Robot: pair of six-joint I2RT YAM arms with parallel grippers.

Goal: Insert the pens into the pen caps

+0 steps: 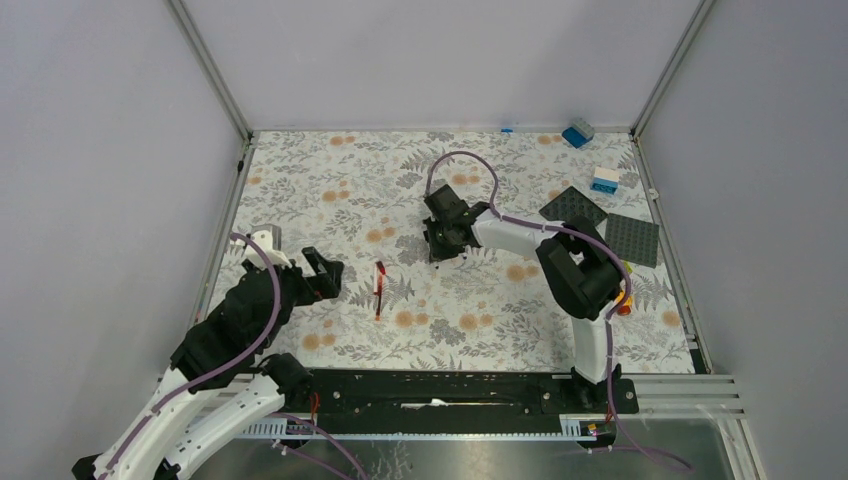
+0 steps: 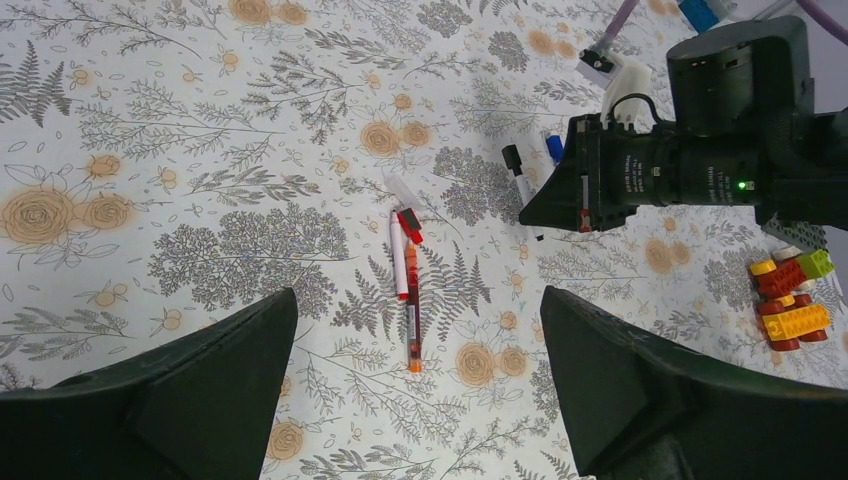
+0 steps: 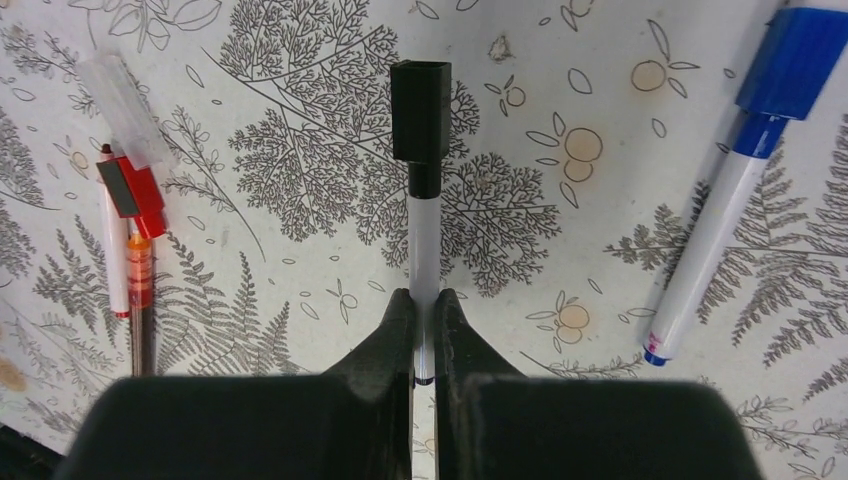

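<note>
Right tool [image 3: 422,305] is pinching the near end of the black-capped pen [image 3: 424,225], jaws almost together on the white barrel. The pen's long axis is running straight away from the tool, cap end pointing far. Blue-capped pen [image 3: 716,225] is lying to its right, slanting rightward; red pens [image 3: 140,265] to its left. Left tool [image 2: 418,297] is gaping wide, gripping nothing, with the red pens lying just ahead. Floral counter [image 1: 330,180] is carrying everything; plain grey walls [image 1: 100,150] are enclosing it.
</note>
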